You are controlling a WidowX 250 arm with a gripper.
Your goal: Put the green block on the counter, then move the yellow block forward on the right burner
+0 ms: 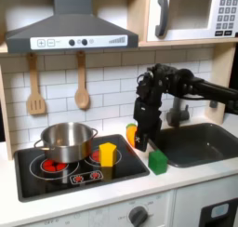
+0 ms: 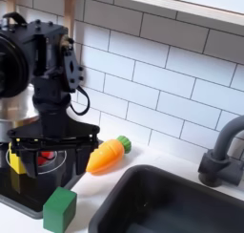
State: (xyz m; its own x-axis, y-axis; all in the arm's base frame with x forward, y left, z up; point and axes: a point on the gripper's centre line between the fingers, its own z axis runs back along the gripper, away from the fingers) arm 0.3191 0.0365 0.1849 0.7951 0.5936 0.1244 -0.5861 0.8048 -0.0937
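Note:
The green block point(image 1: 157, 161) point(image 2: 59, 208) stands on the white counter point(image 1: 172, 180) between the black stovetop's right edge and the sink. The yellow block point(image 1: 108, 154) point(image 2: 16, 161) sits upright on the right burner, partly hidden by a finger in the second exterior view. My gripper point(image 1: 141, 139) point(image 2: 52, 147) hangs open just above the stovetop's right edge, behind the green block and apart from it, with nothing between its fingers.
A steel pot point(image 1: 67, 140) sits on the left burner. An orange carrot toy point(image 2: 108, 154) lies on the counter behind the gripper. The grey sink point(image 1: 203, 145) and its faucet point(image 2: 221, 157) fill the first exterior view's right side. Wooden utensils hang on the tiled wall.

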